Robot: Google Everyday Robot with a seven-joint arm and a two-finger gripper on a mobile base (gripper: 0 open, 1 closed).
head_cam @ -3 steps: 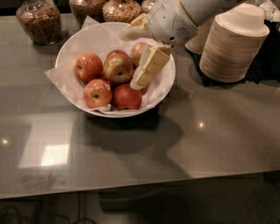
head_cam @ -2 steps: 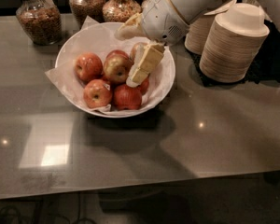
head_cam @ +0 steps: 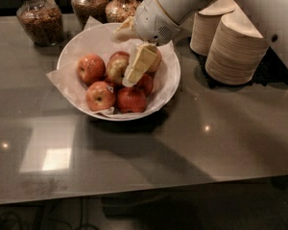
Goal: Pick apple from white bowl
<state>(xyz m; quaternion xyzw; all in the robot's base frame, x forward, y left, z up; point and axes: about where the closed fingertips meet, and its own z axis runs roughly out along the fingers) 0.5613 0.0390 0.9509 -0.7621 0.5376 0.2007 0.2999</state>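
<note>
"Since you're standing nearer, tell me: what's the gripper [head_cam: 122,59] up to?"

"It's down over the white bowl [head_cam: 172,75], in the upper middle of the frame, tipped in from the right. It's spread wide. One pale finger [head_cam: 139,63] points down among the fruit and the other sticks out towards the bowl's far rim. It has hold of nothing."

"And the one it's after?"

"The apple [head_cam: 113,70], the mottled yellow-green one, sits in the middle of the heap, just left of that lower finger. Whether they touch, I can't tell. It's crowded by the red apple [head_cam: 91,68] on its left and two more red ones in front, towards the near rim."

"So which step is this?"

"The reach, I'd say, right where the gripper settles around the fruit. It hasn't grasped or lifted anything yet."

"What does the next move need?"

"My guess is that the apple has to sit squarely between the jaws before they close, without the lower finger shoving it aside. Then comes a straight lift, because the neighbours are packed tight and the crinkled paper lining [head_cam: 57,78] could drag along."

"Is anything in the way outside the bowl?"

"Not that I can see. The stacked paper bowls [head_cam: 235,47] are at the upper right and the jars [head_cam: 40,20] at the upper left, both apart from the white bowl on the grey table [head_cam: 182,147]."
</note>
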